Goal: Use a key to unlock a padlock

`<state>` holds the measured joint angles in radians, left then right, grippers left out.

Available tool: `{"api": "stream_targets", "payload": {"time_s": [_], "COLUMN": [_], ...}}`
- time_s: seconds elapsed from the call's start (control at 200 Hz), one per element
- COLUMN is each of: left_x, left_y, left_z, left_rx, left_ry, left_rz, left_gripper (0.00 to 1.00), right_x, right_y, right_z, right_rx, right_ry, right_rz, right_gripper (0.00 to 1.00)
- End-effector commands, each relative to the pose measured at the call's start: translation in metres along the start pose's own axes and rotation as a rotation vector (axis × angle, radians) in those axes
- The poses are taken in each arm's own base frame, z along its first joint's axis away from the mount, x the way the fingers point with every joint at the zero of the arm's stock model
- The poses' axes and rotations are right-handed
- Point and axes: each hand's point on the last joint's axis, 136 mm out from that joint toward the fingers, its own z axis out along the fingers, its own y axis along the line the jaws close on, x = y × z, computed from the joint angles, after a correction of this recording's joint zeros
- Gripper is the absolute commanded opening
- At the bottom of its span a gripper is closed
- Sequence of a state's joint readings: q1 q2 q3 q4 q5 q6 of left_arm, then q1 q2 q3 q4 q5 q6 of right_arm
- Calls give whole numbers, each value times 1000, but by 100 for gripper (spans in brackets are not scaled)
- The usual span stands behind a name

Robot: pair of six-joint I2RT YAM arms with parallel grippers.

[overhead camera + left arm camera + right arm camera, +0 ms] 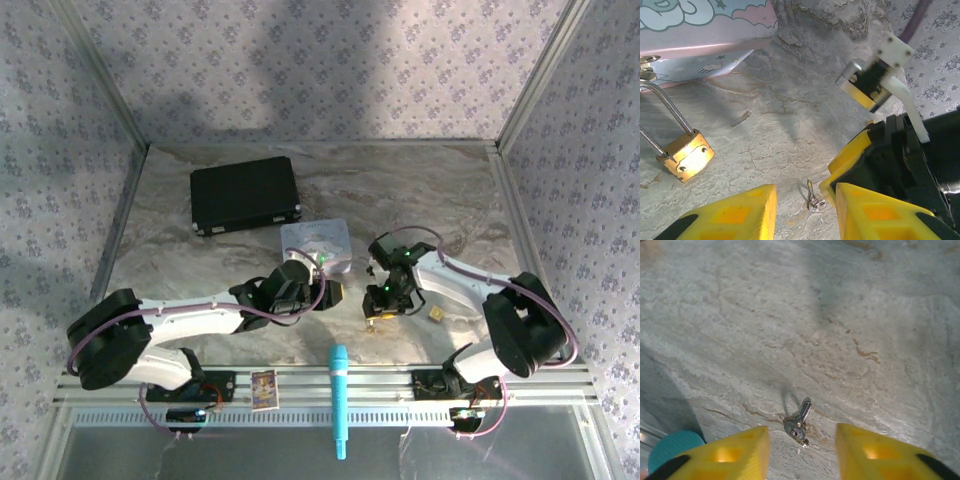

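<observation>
The padlock (686,156), a small brass block with a silvery shackle, lies on the marble table beside the pastel tin (700,30), to the left of my left gripper (805,194). The key (800,421), a tiny silvery piece on a small ring, lies flat on the table between the yellow fingers of my right gripper (801,431), which stands open over it without touching it. The left wrist view also has the key (812,197), in the gap of my open left gripper. A right gripper finger (852,152) is close beside it.
A black case (245,196) lies at the back left, with the pastel tin (316,244) in front of it. A teal marker (339,398) and a small card (263,387) rest on the front rail. A tan cube (437,314) sits by the right arm.
</observation>
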<state>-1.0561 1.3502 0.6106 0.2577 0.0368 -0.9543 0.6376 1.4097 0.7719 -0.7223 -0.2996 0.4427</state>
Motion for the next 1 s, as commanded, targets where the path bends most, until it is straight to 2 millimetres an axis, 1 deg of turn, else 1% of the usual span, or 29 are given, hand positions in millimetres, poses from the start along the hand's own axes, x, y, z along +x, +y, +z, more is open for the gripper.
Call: {"api": "stream_targets", "payload": {"time_s": [0.0, 0.105, 0.265, 0.385, 0.5, 0.615, 0.84, 0.994], "left_x": [-8, -9, -10, -8, -8, -8, -10, -8], "left_y": [-12, -12, -13, -12, -10, -8, -9, -5], "left_z": [-1, 0, 0, 0, -1, 0, 3, 4], "left_rx": [22, 19, 21, 22, 16, 10, 5, -11], "left_ry": [-26, -31, -30, -28, -30, -33, -34, -29], "left_rz": [8, 9, 8, -1, -7, -12, -18, -25], "left_gripper": [36, 36, 36, 36, 36, 36, 36, 36], "right_x": [9, 10, 7, 11, 20, 23, 31, 38], "right_y": [2, 5, 1, 3, 4, 2, 0, -5], "right_z": [-1, 3, 9, 18, 27, 30, 37, 43], "right_rx": [25, 45, 131, 174, 195, 224, 256, 286], "right_ry": [-51, -107, -171, -157, -134, -134, -122, -96], "right_rz": [38, 37, 84, 83, 65, 61, 58, 57], "right_gripper": [48, 49, 49, 49, 48, 47, 36, 23]}}
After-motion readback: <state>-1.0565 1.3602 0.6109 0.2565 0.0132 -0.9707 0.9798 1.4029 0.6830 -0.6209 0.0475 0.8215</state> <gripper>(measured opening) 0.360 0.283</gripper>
